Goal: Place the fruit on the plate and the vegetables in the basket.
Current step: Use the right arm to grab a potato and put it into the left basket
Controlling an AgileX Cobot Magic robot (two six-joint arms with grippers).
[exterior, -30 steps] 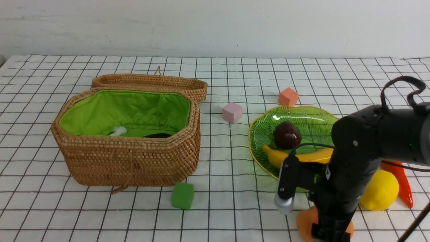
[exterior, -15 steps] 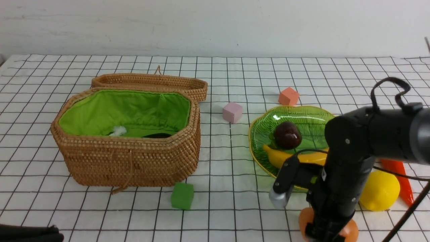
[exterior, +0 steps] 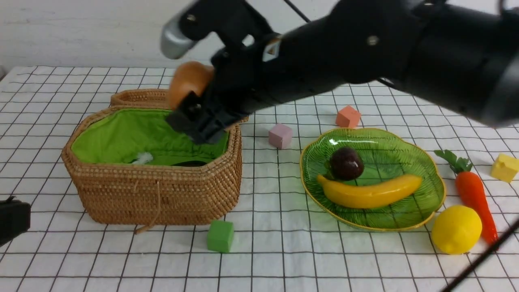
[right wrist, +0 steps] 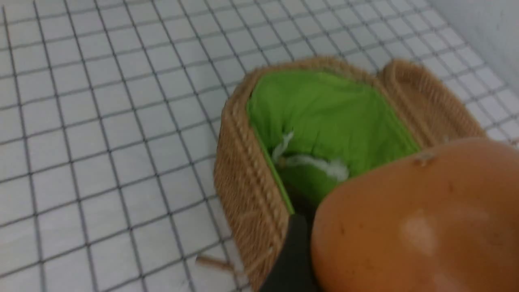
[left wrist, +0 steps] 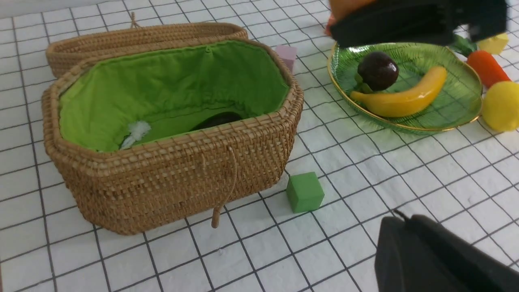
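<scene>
The lumpy orange-brown toy potato point(exterior: 188, 81) hangs over the green-lined tan wicker basket point(exterior: 162, 194), gripped by the right gripper point(exterior: 192, 97) with jaws spread wide around it, seemingly poised for a drop inside. The left gripper point(exterior: 12, 219) sits closed, idle

All three views share the basket point(exterior: 162, 194): front from the robot's side, left wrist nearer its front wall, right wrist looking down from close above it.
</scene>
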